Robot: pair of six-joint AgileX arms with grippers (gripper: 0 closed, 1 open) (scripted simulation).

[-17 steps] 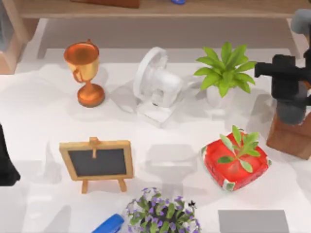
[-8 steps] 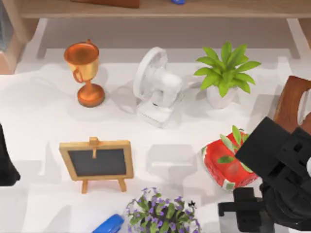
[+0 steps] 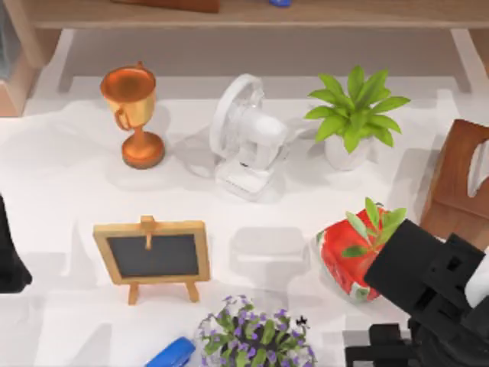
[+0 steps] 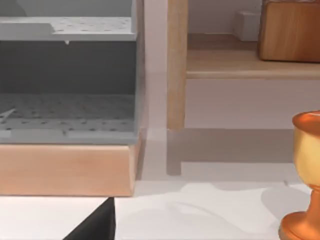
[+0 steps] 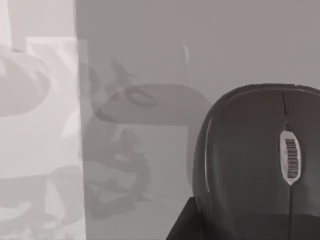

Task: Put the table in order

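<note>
Nearest you, at the near right corner of the tabletop (image 3: 61,199), the right gripper (image 3: 378,353) hangs low over the grey pad (image 5: 140,75). Its wrist camera looks straight onto a dark mouse (image 5: 260,160) against that pad. You cannot tell how the jaws stand, nor whether they hold the mouse or it lies free on the pad. What the next move turns on, as I judge it, is this: the mouse is close to the wrist, but off to the right in its view, and its long axis follows the seam through its scroll wheel (image 5: 290,159), so any closing or letting go should be squared to that line. The right arm is plainly the nearer one. The left arm (image 3: 8,260) is parked at the left edge, well apart, and its jaws cannot be read either. Also along the near edge are a blue object (image 3: 172,354) and a purple flowering plant (image 3: 256,336). Farther in stand a small chalkboard easel (image 3: 153,256) and, just beside the right arm, a red planter (image 3: 348,256). Beyond them are a copper trophy (image 3: 134,115), a white fan (image 3: 244,138), a green potted plant (image 3: 353,115) and a brown wooden piece (image 3: 458,183). Farthest back runs the wooden shelf (image 3: 229,14).
</note>
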